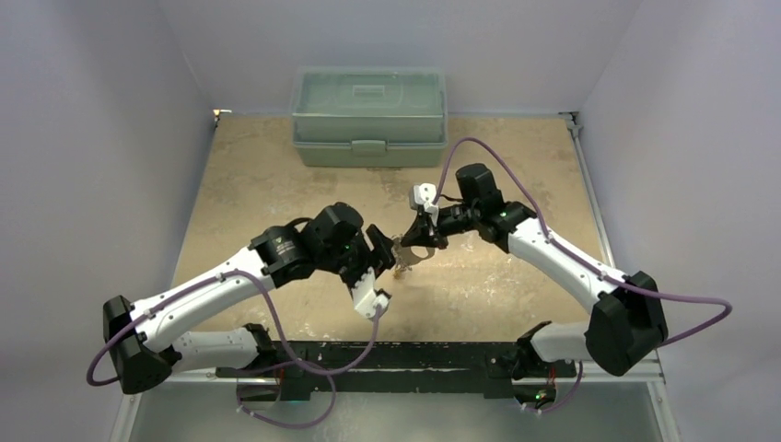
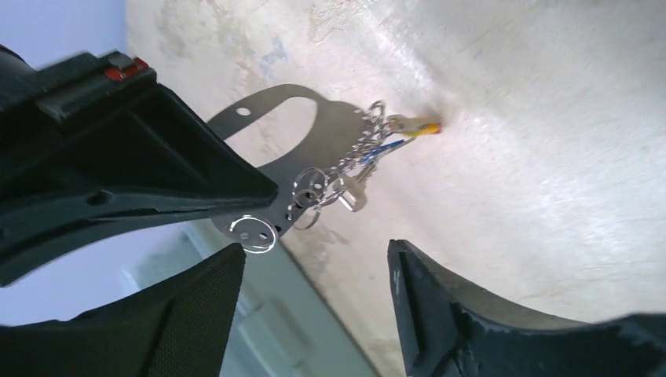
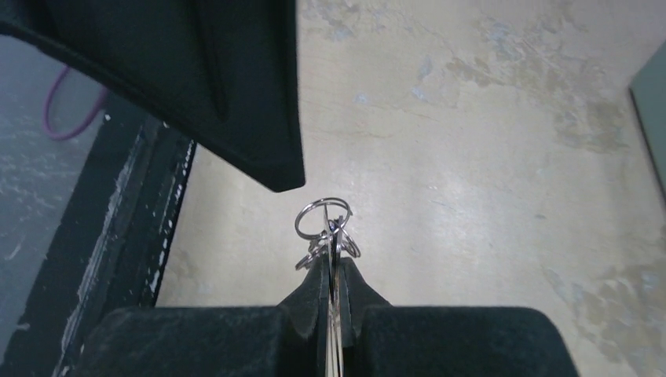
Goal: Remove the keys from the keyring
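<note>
Top: left gripper (image 1: 379,251) and right gripper (image 1: 421,236) meet over mid-table (image 1: 516,184), keys (image 1: 402,263) between them | Left wrist: left jaws spread wide, gripping nothing; keyring (image 2: 339,133) just ahead, keys dangling from it | Right wrist: right jaws clamped tight on keyring, seen edge-on

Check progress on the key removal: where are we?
Done: nothing visibly; no loose key shows. In hand: right gripper is shut on the keyring, keys hanging from it; left gripper open, close by. Left: getting every key off.
</note>
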Robot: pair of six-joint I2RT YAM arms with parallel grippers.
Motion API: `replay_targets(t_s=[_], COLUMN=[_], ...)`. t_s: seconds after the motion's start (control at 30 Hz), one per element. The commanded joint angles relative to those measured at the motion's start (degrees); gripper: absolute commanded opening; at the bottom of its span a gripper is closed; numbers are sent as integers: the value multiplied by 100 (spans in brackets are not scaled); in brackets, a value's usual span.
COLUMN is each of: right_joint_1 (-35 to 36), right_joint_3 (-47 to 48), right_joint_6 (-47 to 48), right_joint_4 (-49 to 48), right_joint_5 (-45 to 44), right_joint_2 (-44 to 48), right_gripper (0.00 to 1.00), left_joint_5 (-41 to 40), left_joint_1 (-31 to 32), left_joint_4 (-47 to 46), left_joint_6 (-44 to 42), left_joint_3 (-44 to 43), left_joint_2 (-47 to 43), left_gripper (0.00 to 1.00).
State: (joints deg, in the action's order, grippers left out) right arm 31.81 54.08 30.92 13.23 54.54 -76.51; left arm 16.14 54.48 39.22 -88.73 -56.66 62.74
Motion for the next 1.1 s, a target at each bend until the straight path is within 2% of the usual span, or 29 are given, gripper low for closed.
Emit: replay_targets(t_s=[0.0, 0.1, 0.27, 0.4, 0.53, 0.67, 0.93, 1.07], right_joint_1=[9, 21, 303, 937, 1417, 1692, 1959, 1978], right_joint_3=[660, 954, 1067, 689, 504, 577, 699, 748], right_joint_6=[1328, 1996, 2457, 2410, 2382, 2518, 2595, 2569], right_joint_4=[1158, 1864, 2338, 2037, 1917, 2031, 1964, 1969], right_joint_5=[-262, -283, -299, -814, -1052, -1175, -1308, -1281], right_joint_2=[346, 332, 442, 871, 1013, 884, 722, 731], right_gripper=[0, 0, 0, 0, 0, 0, 0, 0], left_joint_5=[562, 1629, 2736, 3195, 3409, 3658, 3602, 3538], left_joint_1=[-349, -1315, -1812, -1823, -1811, -1716, -1080, -845], left_joint_4=[1529, 1383, 1594, 1414, 1808, 1669, 1141, 659], left_joint_6=[1956, 2827, 3168, 3040, 1812, 1272, 1192, 1556], left_joint_3=[-1104, -1111, -1079, -825, -681, -561, -311, -155], left_joint_2=[534, 419, 411, 315, 436, 429, 295, 270], left_gripper=[70, 75, 76, 74, 71, 69, 65, 58])
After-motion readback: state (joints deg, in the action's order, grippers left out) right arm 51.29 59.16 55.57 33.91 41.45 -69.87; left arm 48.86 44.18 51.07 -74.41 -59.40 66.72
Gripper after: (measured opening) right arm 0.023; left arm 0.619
